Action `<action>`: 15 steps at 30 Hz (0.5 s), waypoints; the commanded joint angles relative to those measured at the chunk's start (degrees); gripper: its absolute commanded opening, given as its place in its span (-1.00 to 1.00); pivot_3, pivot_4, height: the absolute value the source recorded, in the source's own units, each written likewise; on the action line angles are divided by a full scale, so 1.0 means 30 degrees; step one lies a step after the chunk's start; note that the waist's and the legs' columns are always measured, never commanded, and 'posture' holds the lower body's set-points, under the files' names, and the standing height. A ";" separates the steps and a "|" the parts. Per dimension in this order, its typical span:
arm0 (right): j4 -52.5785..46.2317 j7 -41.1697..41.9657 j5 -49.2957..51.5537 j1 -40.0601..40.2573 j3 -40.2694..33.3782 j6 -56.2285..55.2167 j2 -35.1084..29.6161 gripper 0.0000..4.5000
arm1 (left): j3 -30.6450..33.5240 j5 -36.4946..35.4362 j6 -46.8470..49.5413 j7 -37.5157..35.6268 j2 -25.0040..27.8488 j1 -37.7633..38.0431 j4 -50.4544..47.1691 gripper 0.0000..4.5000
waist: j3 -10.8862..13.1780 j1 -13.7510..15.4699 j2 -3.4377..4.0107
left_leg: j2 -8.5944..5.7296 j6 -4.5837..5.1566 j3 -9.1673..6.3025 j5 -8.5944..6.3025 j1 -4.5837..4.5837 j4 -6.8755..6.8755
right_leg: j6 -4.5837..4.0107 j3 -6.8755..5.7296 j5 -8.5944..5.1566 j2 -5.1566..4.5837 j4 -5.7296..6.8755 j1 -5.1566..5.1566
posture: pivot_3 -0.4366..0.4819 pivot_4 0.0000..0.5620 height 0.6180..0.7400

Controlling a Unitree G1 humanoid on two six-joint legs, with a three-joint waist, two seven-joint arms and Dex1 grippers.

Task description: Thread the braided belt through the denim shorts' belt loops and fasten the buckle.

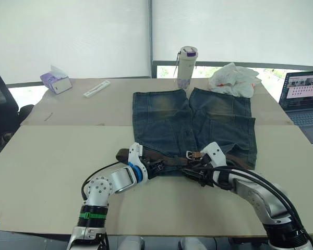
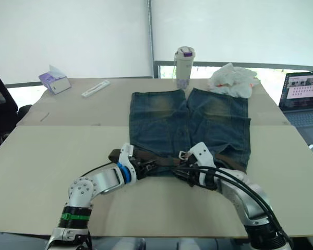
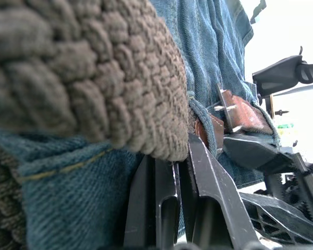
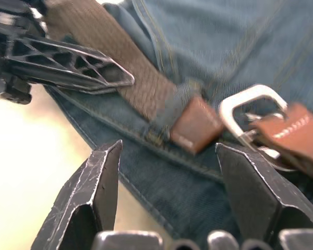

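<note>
Braided belt (image 1: 161, 158) lies along the denim shorts (image 1: 193, 125) waistband, apparently threaded, its tip beside the unfastened buckle (image 4: 253, 112); my right hand (image 4: 169, 166) gapes empty, left hand's (image 1: 155, 165) grip I cannot tell.

A beige table (image 1: 52, 156) stands before white window blinds (image 1: 68, 36), with a black chair (image 1: 0, 104) off its left edge.
</note>
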 commanded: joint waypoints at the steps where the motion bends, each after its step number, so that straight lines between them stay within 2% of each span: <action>1: -0.0885 -0.1035 0.1207 -0.0442 -0.1138 0.2128 0.0863 0.41 | -0.0235 0.1047 0.0369 -0.0579 -0.0288 -0.0065 0.0593 -1.00 | -0.0006 -0.0004 0.0001 | 0.0000 0.0000 0.0001 0.0000 0.0002 0.0000 | 0.0000 -0.0003 0.0000 0.0001 0.0000 0.0003 | -0.05 -0.47 1.00; 5: -0.0850 -0.2435 0.2046 -0.0764 -0.2347 0.4352 0.2588 0.41 | -0.0091 0.1811 0.0514 -0.1147 -0.0491 -0.0143 0.0653 -1.00 | -0.0021 -0.0021 0.0006 | 0.0002 0.0000 0.0005 0.0000 0.0007 -0.0002 | 0.0003 -0.0005 -0.0002 0.0003 0.0000 0.0009 | -0.05 -0.47 1.00; 8: -0.0399 -0.3292 0.3047 -0.1145 -0.3893 0.5686 0.4648 0.41 | 0.0000 0.2305 0.0626 -0.1504 -0.0671 -0.0197 0.0671 -1.00 | -0.0035 -0.0024 0.0003 | 0.0004 0.0001 0.0003 0.0000 0.0006 -0.0002 | 0.0004 -0.0009 -0.0002 0.0005 0.0000 0.0009 | -0.05 -0.47 1.00; 12: -0.0047 -0.4068 0.3831 -0.1708 -0.5561 0.6539 0.6298 0.41 | 0.0203 0.2843 0.0758 -0.1804 -0.0851 -0.0222 0.0564 -1.00 | -0.0042 -0.0038 0.0016 | 0.0002 0.0001 0.0000 0.0000 0.0003 0.0000 | 0.0005 -0.0006 -0.0002 -0.0001 0.0003 0.0006 | -0.05 -0.47 1.00; 15: 0.0185 -0.4641 0.4319 -0.2141 -0.6841 0.6839 0.7144 0.03 | 0.0403 0.3143 0.0894 -0.1974 -0.0912 -0.0175 0.0474 -1.00 | -0.0052 -0.0063 0.0034 | 0.0005 0.0002 -0.0001 0.0000 0.0005 -0.0004 | 0.0004 -0.0007 -0.0002 0.0003 0.0010 0.0000 | -0.05 -0.47 1.00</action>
